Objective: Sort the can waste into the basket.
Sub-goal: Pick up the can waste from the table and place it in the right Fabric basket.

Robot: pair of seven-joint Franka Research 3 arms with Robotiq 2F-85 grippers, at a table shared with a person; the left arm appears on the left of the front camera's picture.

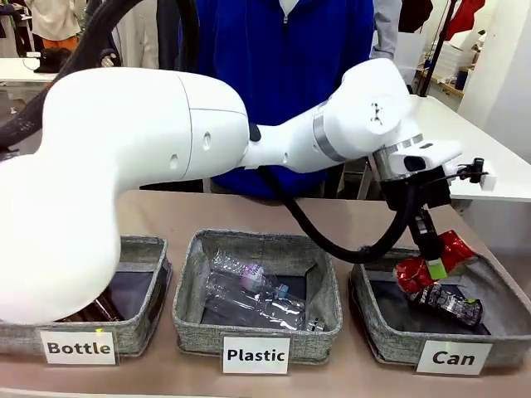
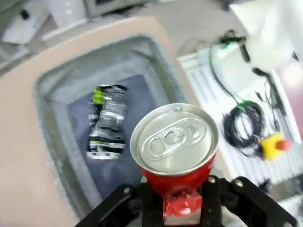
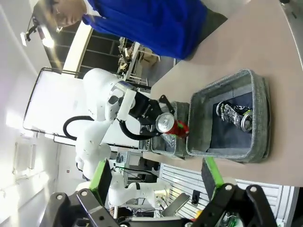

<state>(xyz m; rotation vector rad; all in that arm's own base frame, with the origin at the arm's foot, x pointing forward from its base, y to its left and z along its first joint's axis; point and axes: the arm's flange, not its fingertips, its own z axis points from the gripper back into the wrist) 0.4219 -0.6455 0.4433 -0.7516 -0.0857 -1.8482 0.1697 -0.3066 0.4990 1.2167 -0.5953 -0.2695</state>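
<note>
Cans first: our left gripper [image 1: 435,267] is clamped on the red can [image 1: 435,257] above the "Can" basket [image 1: 390,344]; the dented black-and-silver can [image 1: 455,303] lies inside. Our right gripper [image 3: 156,182] stands wide, holding nothing.

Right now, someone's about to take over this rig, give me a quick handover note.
Left gripper: shut on the red can, holding it above the Can basket.
Right gripper: open, holding nothing, back from the baskets.
Black can: already lying in the Can basket.
Done: one can sorted; the red one carried over the basket.
Left: release the red can into the basket and pull the left arm back.
</note>
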